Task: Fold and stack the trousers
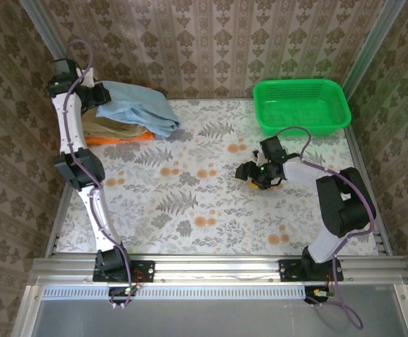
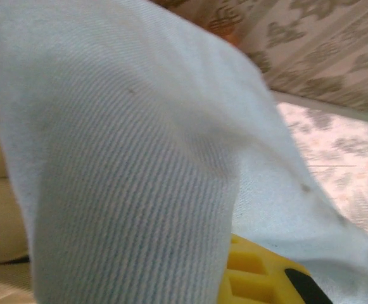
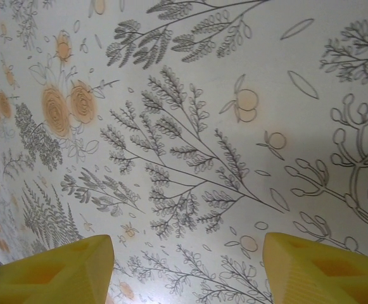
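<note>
Sky-blue trousers drape over the left gripper, clamped on them, at the far-left corner of the table atop tan khaki trousers and orange cloth; right gripper hovers mid-table, fingers spread.

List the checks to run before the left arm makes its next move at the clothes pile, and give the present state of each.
1. Light blue trousers lie on top of the tan trousers: ok.
2. Blue trousers squared with the pile: not ok. A rumpled corner hangs past it toward the middle of the table.
3. Left gripper has hold of the fabric: ok. In the left wrist view the cloth drapes over its yellow finger.
4. Right gripper open and empty: ok. Its fingers are apart over the bare floral tablecloth.
5. Right gripper apart from the pile: ok. It sits nearer the green basket.
</note>
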### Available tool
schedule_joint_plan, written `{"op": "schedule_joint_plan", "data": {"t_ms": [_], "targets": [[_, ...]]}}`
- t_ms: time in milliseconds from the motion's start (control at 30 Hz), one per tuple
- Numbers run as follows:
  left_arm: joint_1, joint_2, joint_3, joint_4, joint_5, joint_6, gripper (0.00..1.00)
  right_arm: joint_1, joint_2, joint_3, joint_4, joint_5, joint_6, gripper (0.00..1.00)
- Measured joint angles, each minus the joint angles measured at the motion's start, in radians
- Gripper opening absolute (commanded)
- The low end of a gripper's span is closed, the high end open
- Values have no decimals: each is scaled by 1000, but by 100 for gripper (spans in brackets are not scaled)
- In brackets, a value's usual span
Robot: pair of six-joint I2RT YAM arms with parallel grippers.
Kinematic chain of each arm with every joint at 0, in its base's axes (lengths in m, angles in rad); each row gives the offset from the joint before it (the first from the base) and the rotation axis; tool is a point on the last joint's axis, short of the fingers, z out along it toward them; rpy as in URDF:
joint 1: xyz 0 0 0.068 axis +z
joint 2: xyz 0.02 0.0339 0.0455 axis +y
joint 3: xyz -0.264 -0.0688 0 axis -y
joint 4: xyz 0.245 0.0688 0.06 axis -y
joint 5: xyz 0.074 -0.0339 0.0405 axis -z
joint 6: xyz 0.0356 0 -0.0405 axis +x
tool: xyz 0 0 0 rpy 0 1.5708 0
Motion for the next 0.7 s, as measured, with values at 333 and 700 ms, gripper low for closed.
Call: {"op": "schedule_joint_plan", "data": {"t_ms": [333,700], "targets": [[-92,-21,-11,73,-392,113,0,5,0,4,-21,18,-1,65],[-325,-24,37,167,-504,225,0,5,2,4,-21,31,0,65]]}}
